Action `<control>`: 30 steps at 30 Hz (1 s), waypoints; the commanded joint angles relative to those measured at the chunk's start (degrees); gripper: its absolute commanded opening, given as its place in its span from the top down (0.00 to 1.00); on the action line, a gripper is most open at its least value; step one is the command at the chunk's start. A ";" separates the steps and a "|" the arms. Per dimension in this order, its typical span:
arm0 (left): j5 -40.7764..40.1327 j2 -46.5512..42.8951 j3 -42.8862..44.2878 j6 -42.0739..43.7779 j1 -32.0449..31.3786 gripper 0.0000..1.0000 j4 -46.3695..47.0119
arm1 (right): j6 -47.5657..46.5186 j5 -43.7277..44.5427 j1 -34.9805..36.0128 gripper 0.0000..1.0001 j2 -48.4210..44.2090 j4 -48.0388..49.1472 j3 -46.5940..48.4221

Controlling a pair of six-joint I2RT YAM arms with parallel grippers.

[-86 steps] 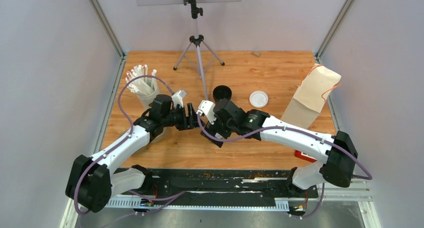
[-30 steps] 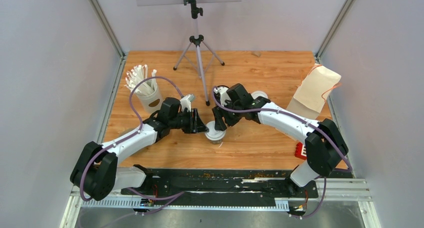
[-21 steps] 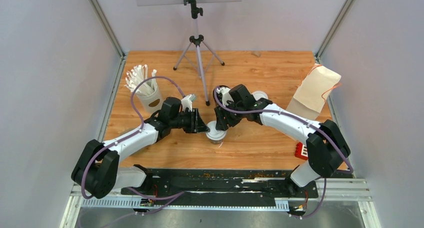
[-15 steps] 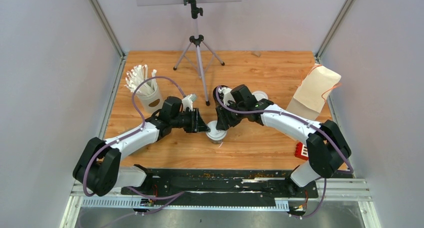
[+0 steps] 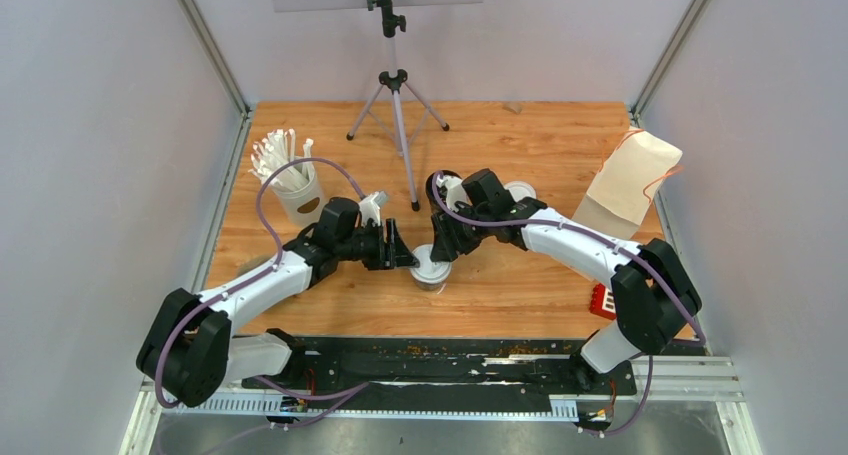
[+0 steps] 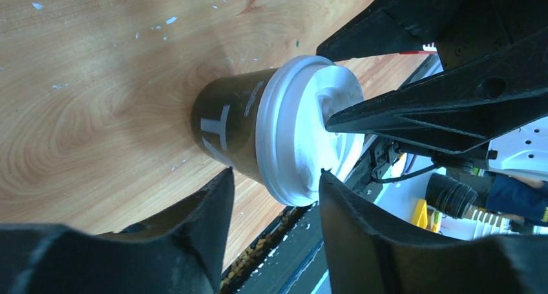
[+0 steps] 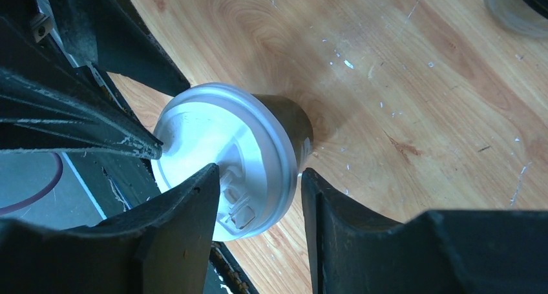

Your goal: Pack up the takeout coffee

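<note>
left claw [image 6: 274,178] jaws apart, flanking cup | cup [image 5: 431,271] lidded, upright on table [image 5: 500,300] front-centre, not yet packed | right claw [image 7: 260,172] jaws apart over its lid [image 7: 220,132] | spare lid [image 5: 520,188] loose behind | paper bag [image 5: 628,180] far right, likely destination, contents unseen

A robotics lab test cell: a wooden tabletop [image 5: 520,135] boxed in by plain grey wall panels [image 5: 100,175] on aluminium frame posts [image 5: 205,40]. A tripod [image 5: 397,105] stands at the back. The left arm [image 5: 260,280] and right arm [image 5: 570,245], trailing purple cables [image 5: 262,190], sit on a metal rail [image 5: 450,360] at the near edge.
</note>
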 commanded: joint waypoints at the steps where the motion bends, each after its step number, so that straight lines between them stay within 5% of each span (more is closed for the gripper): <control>1: -0.29 0.15 3.00 1.85 0.00 0.38 0.01 | -0.38 -0.76 -0.33 0.51 1.19 -0.05 -0.49; 10: -0.75 2.83 6.27 5.63 0.01 0.30 -1.31 | 0.23 -0.59 -0.31 0.51 2.08 -1.42 0.96; 23: -1.78 4.46 4.27 8.96 -0.05 0.51 -2.75 | 1.62 0.07 -0.44 0.46 1.29 -4.20 4.07; 30: -3.28 3.04 3.35 8.63 -0.31 0.53 -3.27 | 5.58 1.44 -0.49 0.41 -2.49 -7.90 6.19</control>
